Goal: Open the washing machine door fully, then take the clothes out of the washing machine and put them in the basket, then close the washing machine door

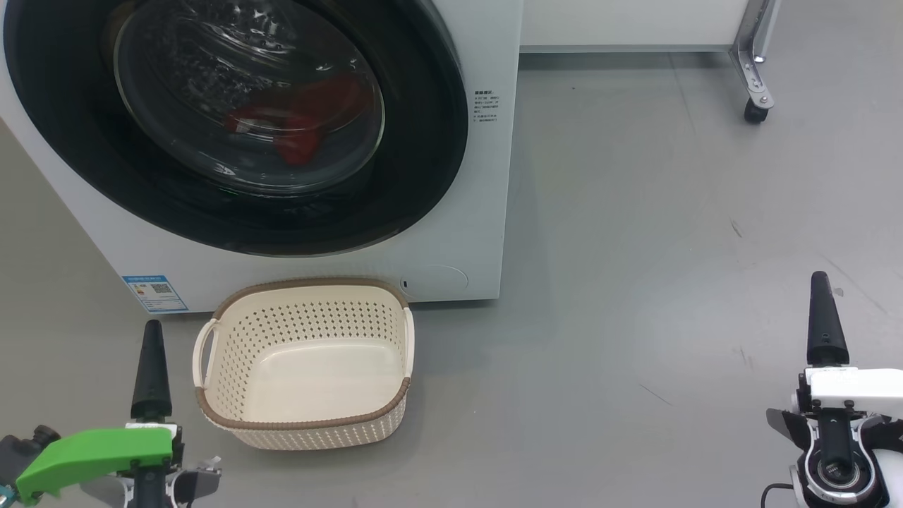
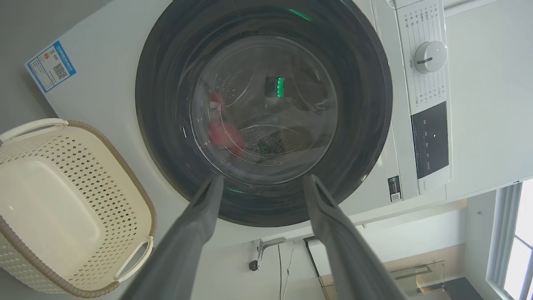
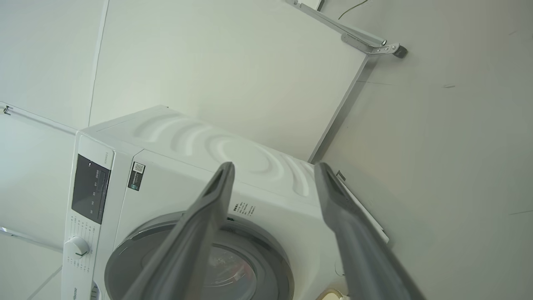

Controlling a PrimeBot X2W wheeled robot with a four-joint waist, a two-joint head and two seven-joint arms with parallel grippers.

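Left end effector [image 1: 151, 367]: up at about door height at the near left, pointing up and away. Its two fingers are spread apart and hold nothing. In the left wrist view they aim at the door.
Right end effector [image 1: 824, 321]: high above the floor at the near right, well apart from everything. Its fingers are spread too, and it holds nothing.
Basket [image 1: 305, 423]: on the floor, just past the left end effector and below it. It is empty. Its far rim sits right by the bottom of the washer.
Washer [image 1: 487, 212]: the big white box behind the basket, at the far left of the floor.
Door [image 1: 423, 176]: round and black with a glass middle. It looks shut.
Clothes [image 1: 303, 120]: red, seen through the glass, low inside the drum.
Step now: opening the door. Nothing looks started yet.
How to do it well: I think an arm should reach the door's edge, hook it, and pull in a slow curve. I cannot see a handle. Swing the door all the way, so it will not block the way to the clothes. Keep clear of the basket.
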